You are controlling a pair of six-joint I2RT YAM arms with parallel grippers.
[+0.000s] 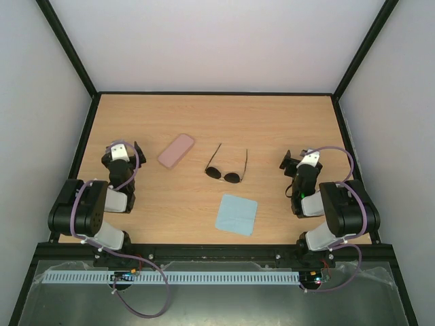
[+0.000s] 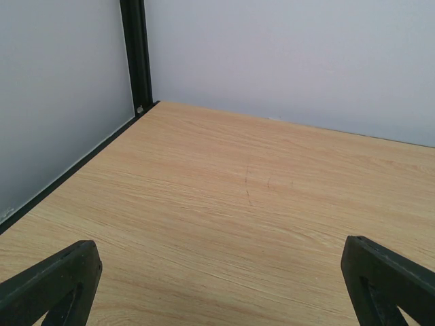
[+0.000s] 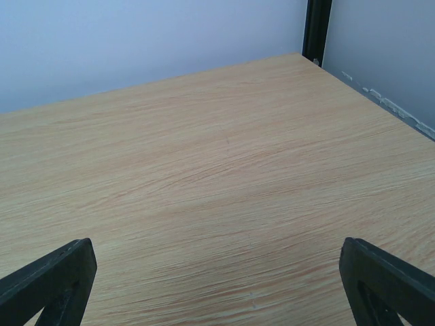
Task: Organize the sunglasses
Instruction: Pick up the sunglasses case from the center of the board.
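The sunglasses [image 1: 226, 170] lie in the middle of the wooden table, round dark lenses toward the near side and thin temple arms pointing away. My left gripper [image 1: 123, 147] rests at the table's left side, well left of them, open and empty. In the left wrist view that gripper [image 2: 224, 285] shows only bare wood between its wide-apart fingers [image 2: 58, 285]. My right gripper [image 1: 299, 159] sits at the right side, to the right of the sunglasses, also open and empty. The right wrist view shows the same gripper [image 3: 221, 285] over bare wood.
A closed pink case [image 1: 176, 150] lies between the left gripper and the sunglasses. A light blue cloth [image 1: 236, 214] lies flat near the front, below the sunglasses. Black frame posts and grey walls [image 1: 217, 41] border the table [image 1: 272, 129].
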